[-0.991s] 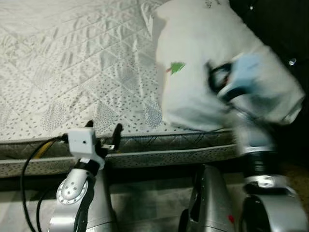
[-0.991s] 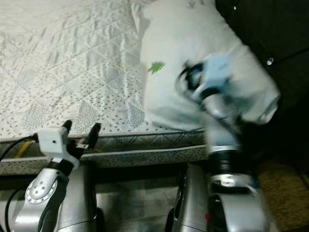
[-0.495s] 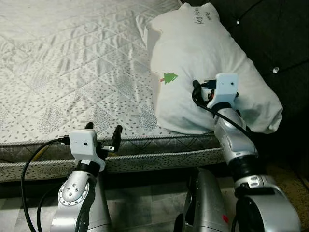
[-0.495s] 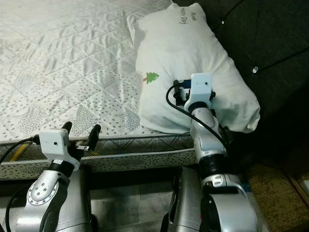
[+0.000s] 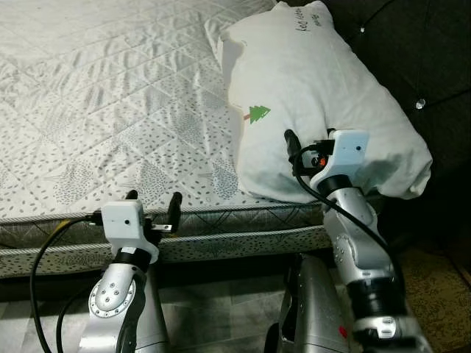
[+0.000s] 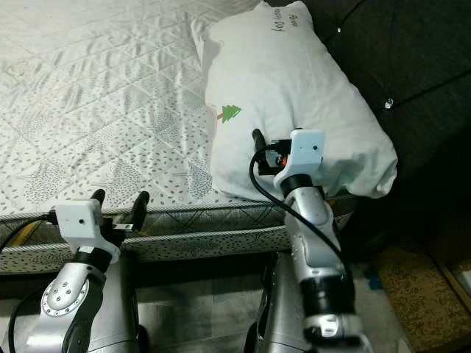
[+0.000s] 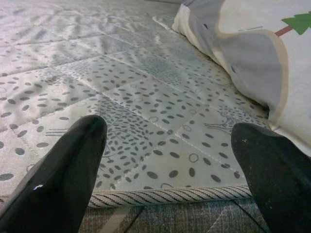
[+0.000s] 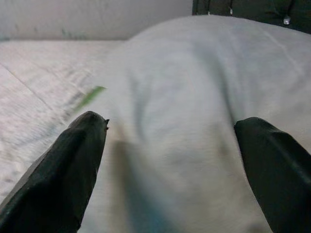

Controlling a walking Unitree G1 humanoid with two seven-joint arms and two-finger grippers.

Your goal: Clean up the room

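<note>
So your right claw (image 5: pixel 305 151) has backed off toward the near end of the pillow (image 5: pixel 316 95), fingers spread and empty, pillow sitting against the headboard (image 5: pixel 412 51), left claw (image 5: pixel 151 209) also open by the mattress (image 5: pixel 110 95) edge.

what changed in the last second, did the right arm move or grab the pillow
The right gripper drew back across the pillow toward the robot: a second ago it was up over the pillow's middle, now it is at the near edge. Its fingers are open with the pillow in front of them; nothing was grabbed. The pillow lies as before on the bed, and the left gripper has stayed open at the mattress edge.
</note>
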